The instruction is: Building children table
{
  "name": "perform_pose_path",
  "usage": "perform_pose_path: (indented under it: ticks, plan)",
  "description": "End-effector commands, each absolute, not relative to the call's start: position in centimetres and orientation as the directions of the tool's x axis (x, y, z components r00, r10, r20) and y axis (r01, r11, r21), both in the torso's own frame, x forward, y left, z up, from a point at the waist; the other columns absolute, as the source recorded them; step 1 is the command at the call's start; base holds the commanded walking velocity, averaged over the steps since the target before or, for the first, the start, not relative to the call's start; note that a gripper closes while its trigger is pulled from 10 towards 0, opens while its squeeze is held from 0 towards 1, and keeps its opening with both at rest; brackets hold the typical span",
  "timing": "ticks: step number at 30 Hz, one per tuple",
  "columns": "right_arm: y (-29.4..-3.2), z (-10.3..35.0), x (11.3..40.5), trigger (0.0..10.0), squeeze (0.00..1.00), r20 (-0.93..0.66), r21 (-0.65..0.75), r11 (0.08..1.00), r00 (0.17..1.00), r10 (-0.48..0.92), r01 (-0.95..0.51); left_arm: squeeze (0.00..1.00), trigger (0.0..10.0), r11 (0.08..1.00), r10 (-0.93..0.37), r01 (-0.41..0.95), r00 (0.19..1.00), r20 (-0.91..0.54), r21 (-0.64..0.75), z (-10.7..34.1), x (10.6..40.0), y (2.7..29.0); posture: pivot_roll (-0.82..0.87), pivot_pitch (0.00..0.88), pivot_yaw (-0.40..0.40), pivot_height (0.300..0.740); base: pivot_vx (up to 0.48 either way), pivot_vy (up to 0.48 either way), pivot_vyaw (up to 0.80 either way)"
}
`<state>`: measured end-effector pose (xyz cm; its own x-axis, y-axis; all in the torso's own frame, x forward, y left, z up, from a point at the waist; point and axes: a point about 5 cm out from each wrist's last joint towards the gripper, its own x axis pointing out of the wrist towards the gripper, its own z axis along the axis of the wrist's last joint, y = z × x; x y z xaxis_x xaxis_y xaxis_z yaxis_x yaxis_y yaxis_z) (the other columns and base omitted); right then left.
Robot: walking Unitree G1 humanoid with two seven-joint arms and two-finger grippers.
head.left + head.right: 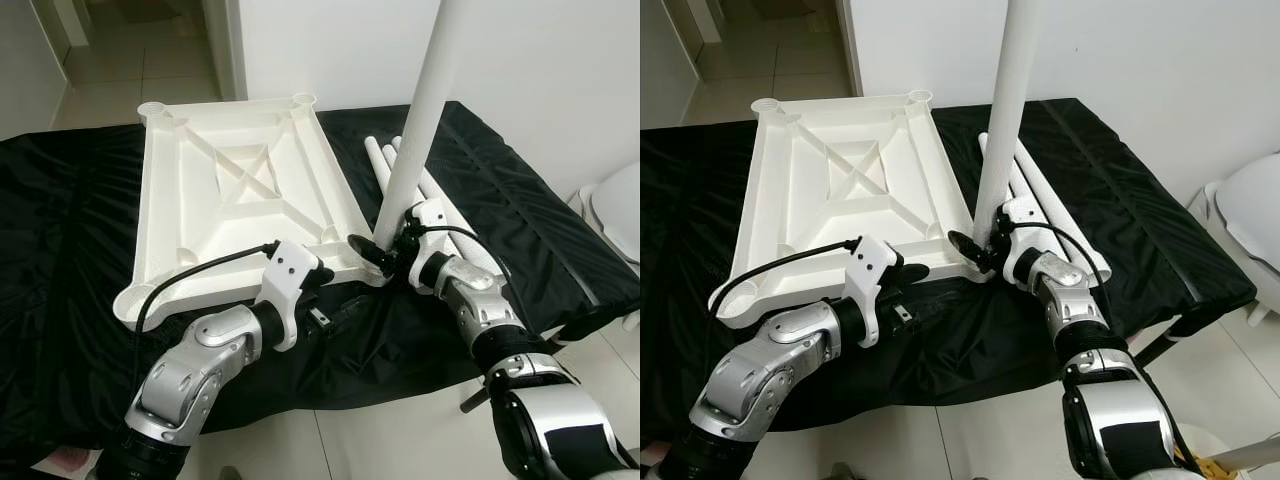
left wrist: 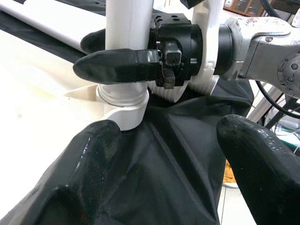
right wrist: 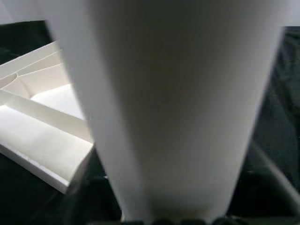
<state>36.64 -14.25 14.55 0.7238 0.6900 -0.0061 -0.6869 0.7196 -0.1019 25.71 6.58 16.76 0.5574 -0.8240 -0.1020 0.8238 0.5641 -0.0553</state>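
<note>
While the white plastic tabletop (image 1: 235, 190) lay upside down on the black cloth (image 1: 70, 260) that covered the worktop, its ribbed underside faced up, with round leg sockets at its corners. One white table leg (image 1: 420, 110) stood nearly upright, its foot seated in the corner socket (image 2: 123, 104) at the tabletop's near right corner. The right pincer (image 1: 385, 250) was closed around that leg just above the socket, one black finger (image 2: 117, 65) crossing the front of the tube and the other behind it. In the right wrist view the leg rose close before the lens, and part of the tabletop's rim lay beside it. The left pincer (image 2: 176, 154) hovered low over the black cloth just beside the same corner, its two black fingers spread apart and gripping nothing, with the socket a little beyond its tips. More white legs (image 1: 1040, 195) lay side by side on the cloth to the right of the tabletop, behind the right pincer. Pale tiled floor (image 1: 130, 60) showed beyond the worktop's far edge
</note>
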Motion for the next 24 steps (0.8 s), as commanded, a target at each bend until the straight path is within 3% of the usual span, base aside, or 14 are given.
perform_pose_path:
  ticks: [1,5,6,7,8,17,20,24]
  plan:
    - [-14.0,13.8,36.4,0.0,0.0,-0.035,-0.087,0.699,0.703,0.71,-0.71,0.0,10.0,0.557,-0.829,0.829,0.551,-0.096,-0.053,17.1,25.5,6.6,-0.03,0.046,0.001,0.74,0.0,0.0,0.0]
    - [-14.1,13.7,36.4,0.0,0.0,-0.031,-0.084,0.71,0.714,0.7,-0.7,0.0,10.0,0.556,-0.829,0.829,0.55,-0.097,-0.054,17.1,25.5,6.5,-0.03,0.047,0.0,0.74,0.0,0.0,0.0]
    - [-14.2,13.7,36.4,4.0,0.0,-0.027,-0.085,0.72,0.724,0.689,-0.688,0.0,10.0,0.557,-0.829,0.829,0.551,-0.097,-0.055,17.0,25.5,6.6,-0.03,0.046,0.0,0.74,0.0,0.0,0.0]
    - [-14.2,13.7,36.4,4.0,0.0,-0.027,-0.085,0.72,0.724,0.689,-0.688,0.0,10.0,0.557,-0.829,0.829,0.551,-0.097,-0.055,17.0,25.5,6.6,-0.03,0.046,0.0,0.74,0.0,0.0,0.0]
    - [-14.2,13.8,36.4,10.0,0.0,-0.018,-0.077,0.729,0.732,0.681,-0.68,0.0,10.0,0.557,-0.829,0.829,0.551,-0.096,-0.055,17.0,25.5,6.5,-0.03,0.047,0.0,0.74,0.0,0.0,0.0]
    - [-14.5,14.3,36.8,10.0,0.0,0.016,-0.061,0.807,0.808,0.589,-0.587,0.0,10.0,0.552,-0.832,0.832,0.546,-0.096,-0.055,17.1,25.5,6.5,-0.04,0.046,0.001,0.74,0.0,0.0,0.0]
    - [-14.3,14.8,37.1,10.0,0.0,0.048,-0.061,0.89,0.889,0.455,-0.452,0.0,10.0,0.548,-0.835,0.835,0.541,-0.096,-0.056,17.0,25.4,6.4,-0.04,0.045,-0.005,0.74,0.0,0.0,0.0]
    - [-14.0,14.9,37.2,10.0,0.0,0.066,-0.033,0.926,0.924,0.377,-0.375,0.0,10.0,0.546,-0.836,0.836,0.54,-0.097,-0.058,17.0,25.4,6.3,-0.03,0.043,-0.008,0.74,0.0,0.0,0.0]
